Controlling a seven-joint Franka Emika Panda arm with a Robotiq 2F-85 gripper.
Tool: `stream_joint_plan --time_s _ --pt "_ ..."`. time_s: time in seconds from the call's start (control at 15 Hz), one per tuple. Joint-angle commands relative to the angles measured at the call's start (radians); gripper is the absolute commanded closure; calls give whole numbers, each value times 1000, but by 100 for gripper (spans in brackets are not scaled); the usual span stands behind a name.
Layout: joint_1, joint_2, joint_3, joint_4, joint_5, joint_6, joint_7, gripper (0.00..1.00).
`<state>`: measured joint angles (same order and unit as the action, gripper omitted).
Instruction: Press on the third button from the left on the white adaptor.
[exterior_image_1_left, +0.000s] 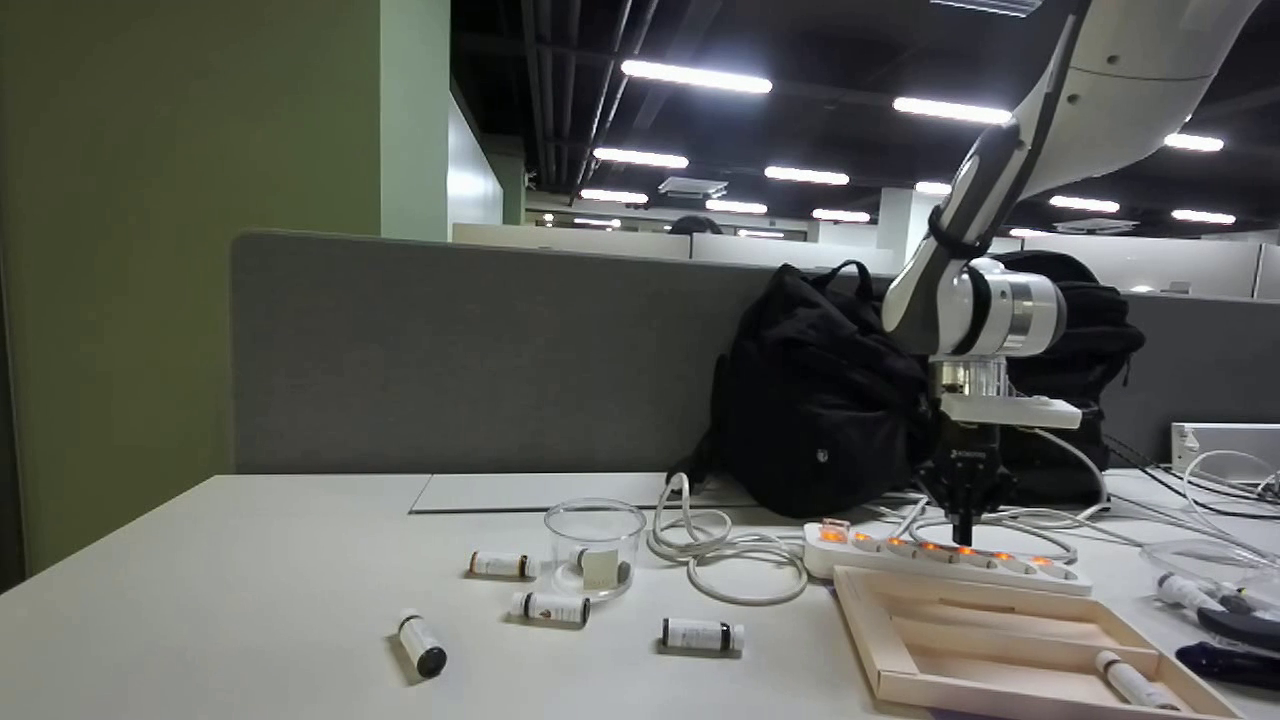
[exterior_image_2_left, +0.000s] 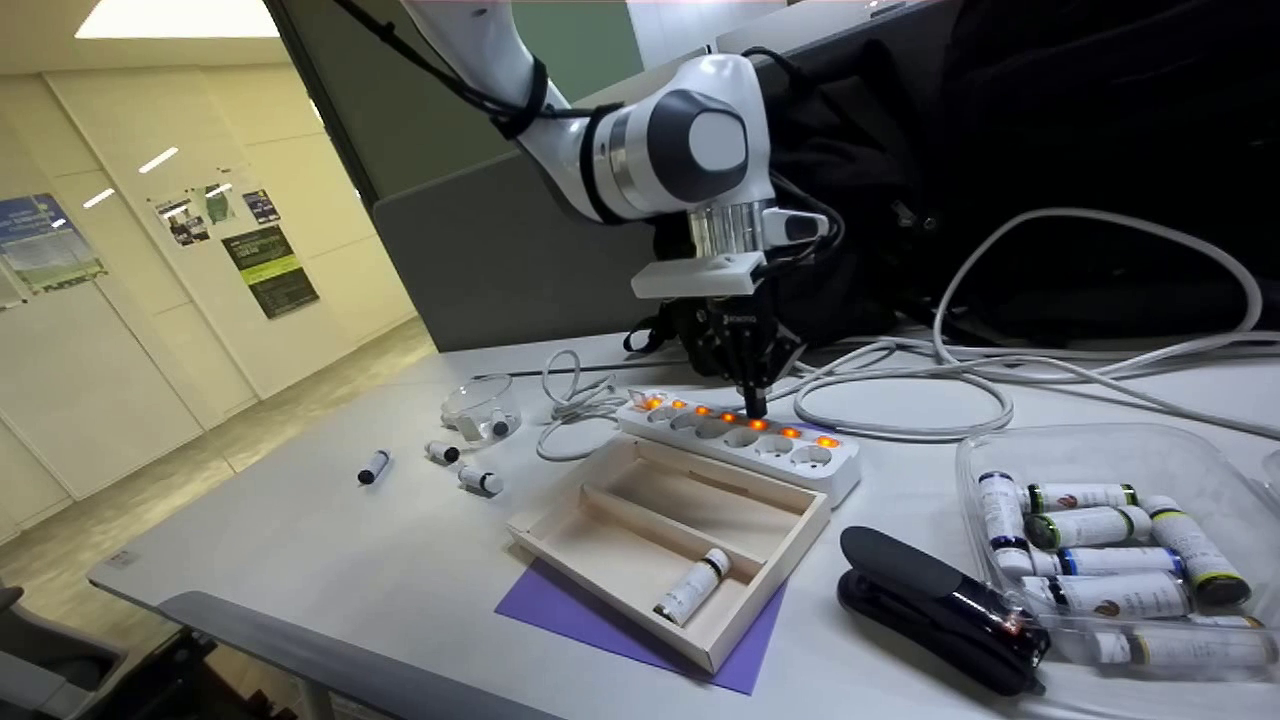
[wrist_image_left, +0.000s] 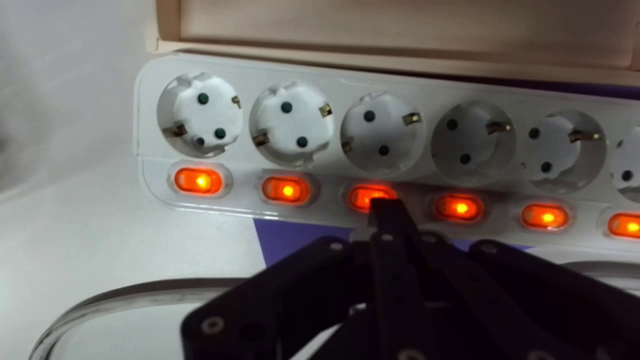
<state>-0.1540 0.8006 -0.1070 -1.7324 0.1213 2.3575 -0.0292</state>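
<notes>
The white adaptor (exterior_image_1_left: 935, 570) is a long power strip lying behind a wooden tray; it also shows in an exterior view (exterior_image_2_left: 790, 472) and in the wrist view (wrist_image_left: 245, 165). Its row of buttons glows orange. My gripper (wrist_image_left: 386, 206) is shut with nothing between its fingers and points down at the button row. Its tips cover the lower right part of the third button from the left in the wrist view (wrist_image_left: 358, 198). The gripper stands over the strip in both exterior views (exterior_image_1_left: 962, 532) (exterior_image_2_left: 755, 403). Whether the tips touch the button I cannot tell.
The wooden tray (exterior_image_2_left: 600, 562) sits right against the adaptor, holding one small bottle (exterior_image_2_left: 692, 588). White cables (exterior_image_2_left: 905, 432) loop behind the strip. A black stapler (exterior_image_2_left: 930, 610) and a clear tub (exterior_image_2_left: 1080, 440) of bottles stand beside. Black backpacks (exterior_image_1_left: 820, 400) are behind the gripper.
</notes>
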Motion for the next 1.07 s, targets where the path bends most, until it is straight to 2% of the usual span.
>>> stream_joint_plan --time_s 0.0,0.33,0.73,1.0 --pt "21 -7 -8 -5 -38 -15 42 100" --pt "40 23 -22 6 -72 -3 61 100" --pt "6 67 7 24 -36 -12 39 100" --pt "1 -7 15 0 -28 -1 29 100"
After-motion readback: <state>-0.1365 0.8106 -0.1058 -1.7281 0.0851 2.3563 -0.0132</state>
